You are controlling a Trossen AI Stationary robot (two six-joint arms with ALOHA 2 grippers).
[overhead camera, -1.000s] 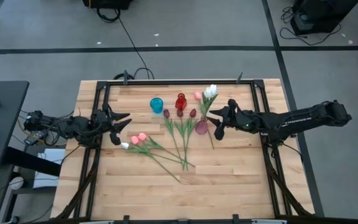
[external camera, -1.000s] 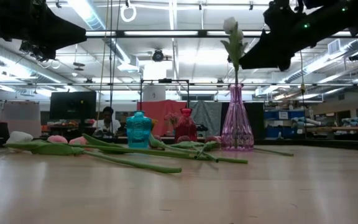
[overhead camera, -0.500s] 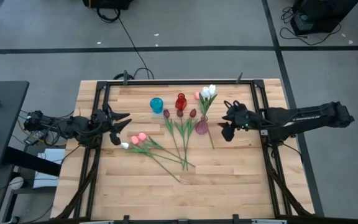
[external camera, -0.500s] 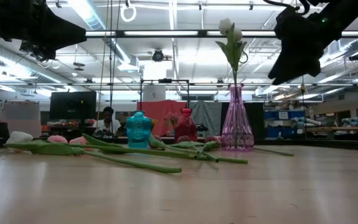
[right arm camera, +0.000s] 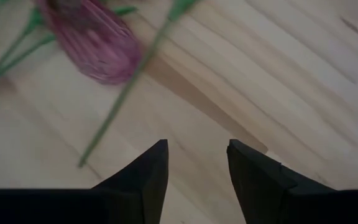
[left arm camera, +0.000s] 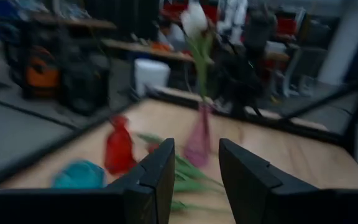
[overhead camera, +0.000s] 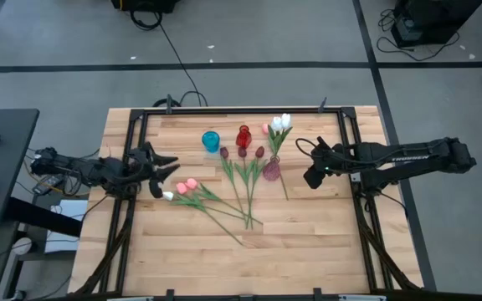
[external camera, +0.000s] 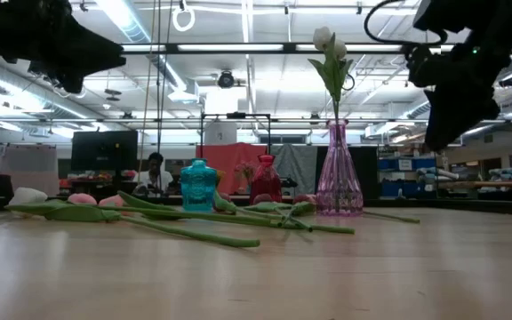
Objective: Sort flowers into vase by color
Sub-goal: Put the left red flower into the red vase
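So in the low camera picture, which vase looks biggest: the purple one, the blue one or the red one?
1. The purple vase looks far the tallest.
2. and 3. The blue vase and the red vase look alike; the red may stand farther back, so no ranking.

Bare table point(overhead camera: 325, 217) under and ahead of right gripper point(overhead camera: 311, 177). Pink vase point(overhead camera: 271, 170) and a stem point(right arm camera: 126, 93) stand just beyond its fingertips.

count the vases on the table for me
3. The blue vase and red vase stand side by side near the table's far edge; the pink vase, holding white tulips, stands nearer the right gripper.
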